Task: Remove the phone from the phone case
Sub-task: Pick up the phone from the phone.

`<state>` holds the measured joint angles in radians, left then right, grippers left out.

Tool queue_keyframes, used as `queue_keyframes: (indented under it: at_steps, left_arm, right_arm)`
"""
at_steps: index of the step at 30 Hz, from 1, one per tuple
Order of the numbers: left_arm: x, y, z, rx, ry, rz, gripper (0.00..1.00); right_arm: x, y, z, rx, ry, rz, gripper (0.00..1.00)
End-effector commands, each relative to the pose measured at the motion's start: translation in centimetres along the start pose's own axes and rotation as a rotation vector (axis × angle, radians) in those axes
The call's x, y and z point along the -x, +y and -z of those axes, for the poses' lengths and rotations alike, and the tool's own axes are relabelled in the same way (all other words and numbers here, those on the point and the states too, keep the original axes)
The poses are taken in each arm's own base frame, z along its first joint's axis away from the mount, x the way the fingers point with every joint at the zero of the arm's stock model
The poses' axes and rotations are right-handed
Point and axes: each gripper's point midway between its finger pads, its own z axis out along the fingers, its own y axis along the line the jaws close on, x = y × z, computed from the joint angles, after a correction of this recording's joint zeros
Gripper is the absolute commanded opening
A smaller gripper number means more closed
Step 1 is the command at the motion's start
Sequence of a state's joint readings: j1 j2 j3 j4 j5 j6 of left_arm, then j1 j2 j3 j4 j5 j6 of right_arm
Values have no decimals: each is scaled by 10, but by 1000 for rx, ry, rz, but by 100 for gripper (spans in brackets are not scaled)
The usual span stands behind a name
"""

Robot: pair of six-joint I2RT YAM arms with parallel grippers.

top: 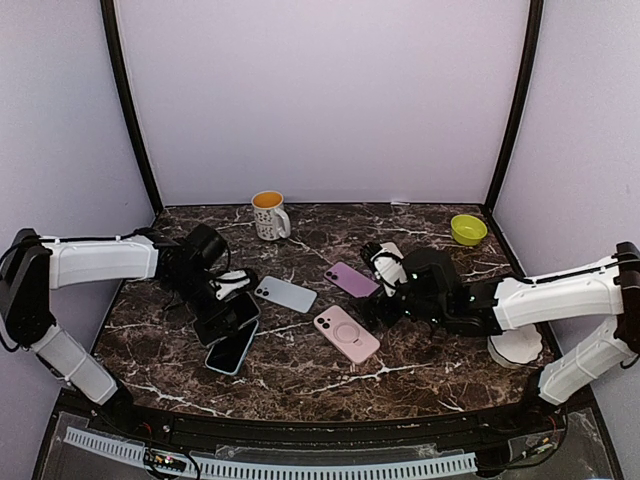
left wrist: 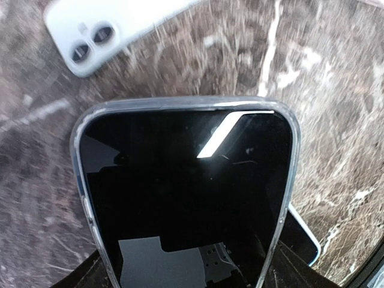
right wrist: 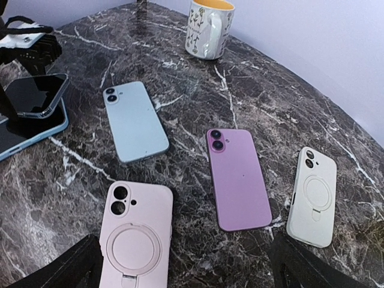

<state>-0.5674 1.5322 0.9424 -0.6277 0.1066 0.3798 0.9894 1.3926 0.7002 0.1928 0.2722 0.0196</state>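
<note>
While 1 phone's gripped, 5 lie on tbl.

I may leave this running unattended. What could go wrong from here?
1. The left gripper pinches the clear-cased phone by its long sides, over a blue-edged phone. Prying at the case could make it slip and drop onto that one.
2. The right gripper hangs open close to the pink case and the purple phone. Reaching across, it might knock them.
</note>
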Motion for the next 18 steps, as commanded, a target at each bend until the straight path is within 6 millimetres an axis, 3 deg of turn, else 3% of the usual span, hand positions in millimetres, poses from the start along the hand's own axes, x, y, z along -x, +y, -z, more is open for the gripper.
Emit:
queue_keyframes:
  at_steps: [1,6,11,18]
  left_arm:
    - [37,10,36,73,-193,-63,54]
    - [61,17,57,134,-318,-113,53]
    - [94,18,76,197,-429,-194,53]
    - [139,-11,86,193,-541,-355,53]
  right_arm:
    - [47,-19,11,-76,-111,-150,99]
    - [65,-22,18,-72,-136,-231,99]
    - [85,-10,24,22,-174,-299,99]
    - [103,3,33,116,-168,-372,99]
